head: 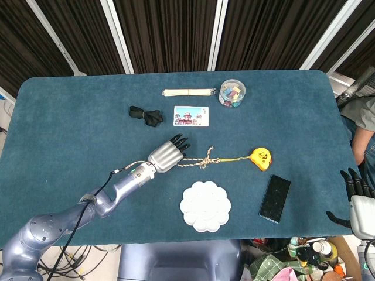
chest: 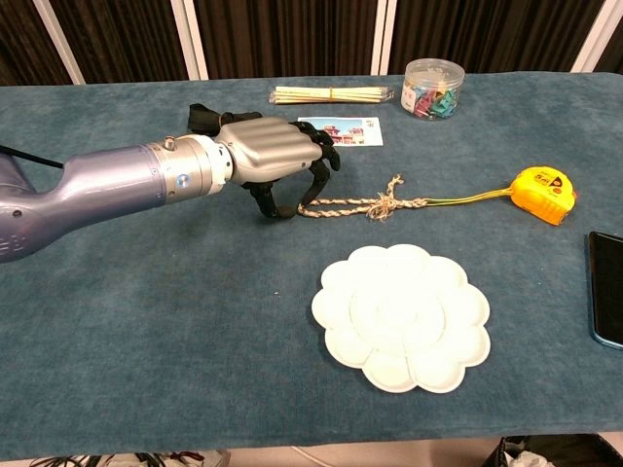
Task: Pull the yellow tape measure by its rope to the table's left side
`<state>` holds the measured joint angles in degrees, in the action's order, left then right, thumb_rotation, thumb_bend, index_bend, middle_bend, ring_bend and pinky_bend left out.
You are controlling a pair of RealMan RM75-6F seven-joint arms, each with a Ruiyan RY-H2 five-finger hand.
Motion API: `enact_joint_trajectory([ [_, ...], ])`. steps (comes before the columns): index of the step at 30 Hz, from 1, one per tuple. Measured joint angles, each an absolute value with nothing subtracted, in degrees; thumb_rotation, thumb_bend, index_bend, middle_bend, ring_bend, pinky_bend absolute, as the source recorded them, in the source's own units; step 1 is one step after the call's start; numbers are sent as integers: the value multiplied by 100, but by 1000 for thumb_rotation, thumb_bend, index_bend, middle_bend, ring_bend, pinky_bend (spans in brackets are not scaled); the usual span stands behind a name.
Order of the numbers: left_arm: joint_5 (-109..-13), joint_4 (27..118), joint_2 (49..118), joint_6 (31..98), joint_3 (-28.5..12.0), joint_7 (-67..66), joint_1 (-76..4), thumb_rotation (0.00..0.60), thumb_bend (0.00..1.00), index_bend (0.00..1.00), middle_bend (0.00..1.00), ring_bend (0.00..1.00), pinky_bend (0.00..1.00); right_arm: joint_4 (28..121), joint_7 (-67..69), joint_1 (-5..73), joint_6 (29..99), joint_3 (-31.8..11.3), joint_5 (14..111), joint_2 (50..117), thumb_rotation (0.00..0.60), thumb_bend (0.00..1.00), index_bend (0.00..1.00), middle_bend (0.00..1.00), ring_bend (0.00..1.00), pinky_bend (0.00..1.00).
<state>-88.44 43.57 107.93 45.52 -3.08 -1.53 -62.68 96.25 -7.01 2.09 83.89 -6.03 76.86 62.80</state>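
The yellow tape measure [head: 259,158] [chest: 541,194] lies on the blue table's right half. Its twisted rope [head: 202,161] [chest: 375,205], knotted midway, runs left from it across the cloth. My left hand [head: 168,154] [chest: 277,156] hovers over the rope's left end, fingers arched downward and apart, the fingertips [chest: 292,206] beside the rope's tip. I see no firm hold on the rope. My right hand [head: 358,202] hangs off the table's right edge with its fingers spread, holding nothing.
A white flower-shaped palette [head: 205,206] lies just in front of the rope, with a black phone [head: 275,198] to its right. Behind the rope are a postcard [head: 191,115], a black strap [head: 146,115], a bundle of sticks [head: 187,92] and a jar of clips [head: 232,93].
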Motion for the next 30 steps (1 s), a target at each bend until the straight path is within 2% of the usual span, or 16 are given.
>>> enact_joint_trajectory([
  [30,-8826,4321,10860,4456,-278,-205,-6292,600,377,555,156,0,71,9643,-690,210,8383,-606,7674,6273,600,41,0,0,101,175],
])
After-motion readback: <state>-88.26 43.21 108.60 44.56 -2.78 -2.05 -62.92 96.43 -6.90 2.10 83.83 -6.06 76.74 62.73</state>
